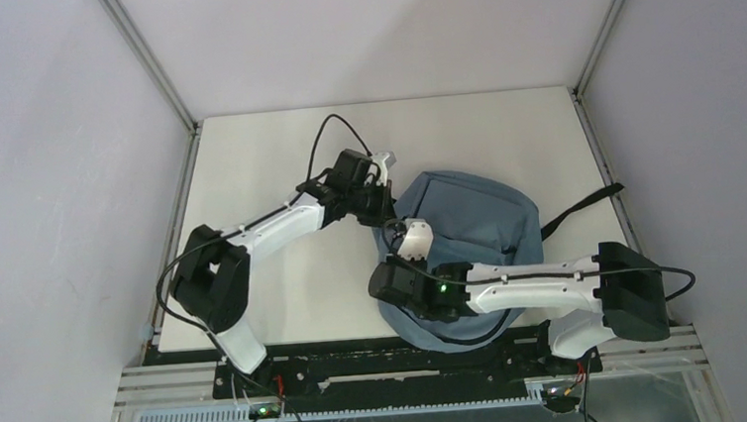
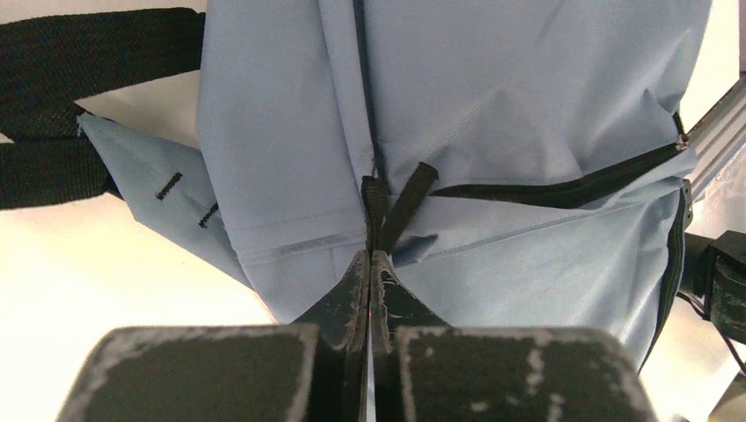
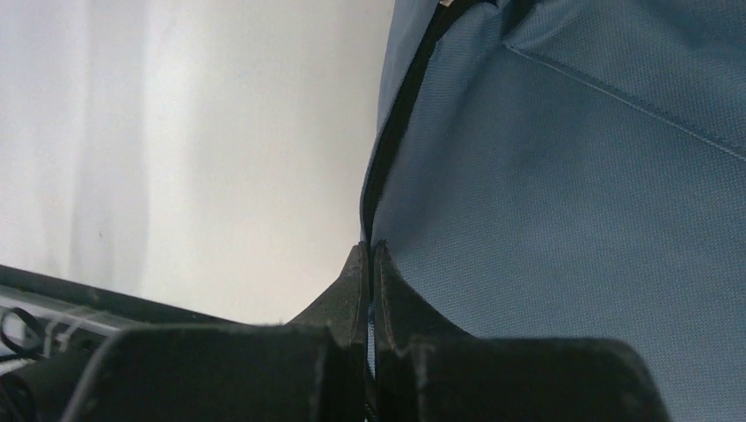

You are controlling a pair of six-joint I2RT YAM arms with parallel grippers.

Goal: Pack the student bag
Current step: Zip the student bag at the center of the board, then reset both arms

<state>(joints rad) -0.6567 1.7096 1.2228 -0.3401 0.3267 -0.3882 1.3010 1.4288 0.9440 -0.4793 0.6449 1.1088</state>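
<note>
a: where's the student bag [image 1: 479, 209]?
b: flat on the worktop [image 1: 267, 159], right of centre, its near end at the near edge.
a: and the tools?
b: left tool [image 2: 369, 261] is pinched closed on the bag's black loop [image 2: 406, 204]. right tool [image 3: 369, 255] is closed too, seemingly nipping the zipper trim [image 3: 396, 123].

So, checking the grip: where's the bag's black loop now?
Left wrist view, centre: the loop comes off the edge of the bag, pinched in the shut left hand. From above, that is the bag's left side.
</note>
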